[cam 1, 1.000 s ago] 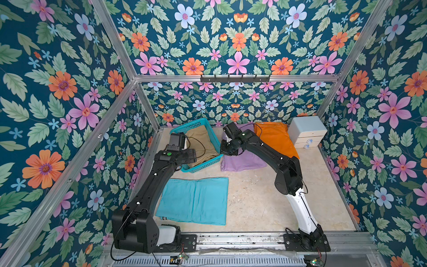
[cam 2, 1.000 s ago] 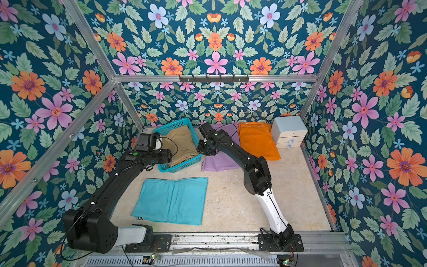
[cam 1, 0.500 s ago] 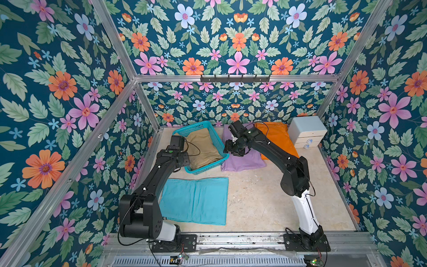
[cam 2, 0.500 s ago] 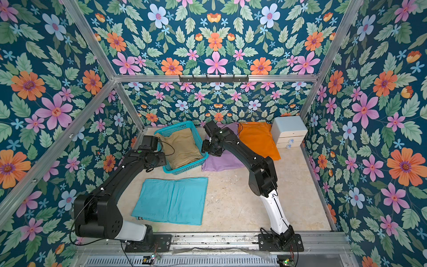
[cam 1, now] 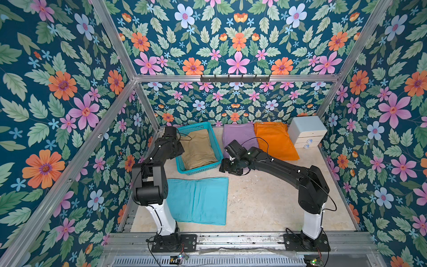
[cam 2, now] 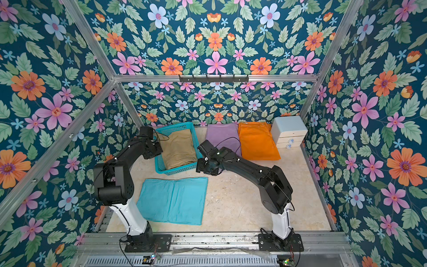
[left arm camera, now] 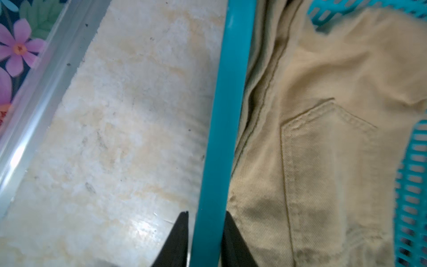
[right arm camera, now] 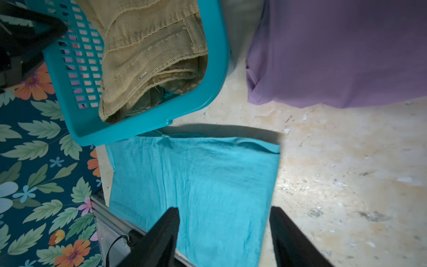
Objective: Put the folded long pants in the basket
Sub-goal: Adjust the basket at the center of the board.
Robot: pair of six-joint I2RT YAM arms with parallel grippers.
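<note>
Khaki pants (cam 1: 198, 150) lie flat inside the basket (cam 1: 201, 169), at the far left of the surface (cam 1: 265, 196).

Change over the last second: both hands have moved but are still at the basket.
- The left hand (left arm camera: 205, 217), previously over the basket's inside, now sits at its left wall. Its fingers are narrowed onto the rim, one on each side, pinching it.
- The right hand (right arm camera: 224, 210), previously at the basket's right wall, now hangs spread and empty. It sits just beside the basket's near right corner, close to the far right corner of the turquoise pants (cam 1: 198, 201).

Meaning for the task: the first pair appears delivered. Three pairs remain on the surface. The turquoise pair lies in front of the basket, the purple pants (cam 1: 240, 136) lie to its right, and the orange pants (cam 1: 275, 141) lie further right, beside the drawer box (cam 1: 307, 131). The rim grip probably steadies the basket.

Limits of view:
- In both top views the left hand's fingers are hidden under its wrist.
- The left arm covers the turquoise pair's left edge.
- The right arm covers the purple pair's near edge.
- The left wrist view is blurred, so the firmness of the rim grip cannot be told.
</note>
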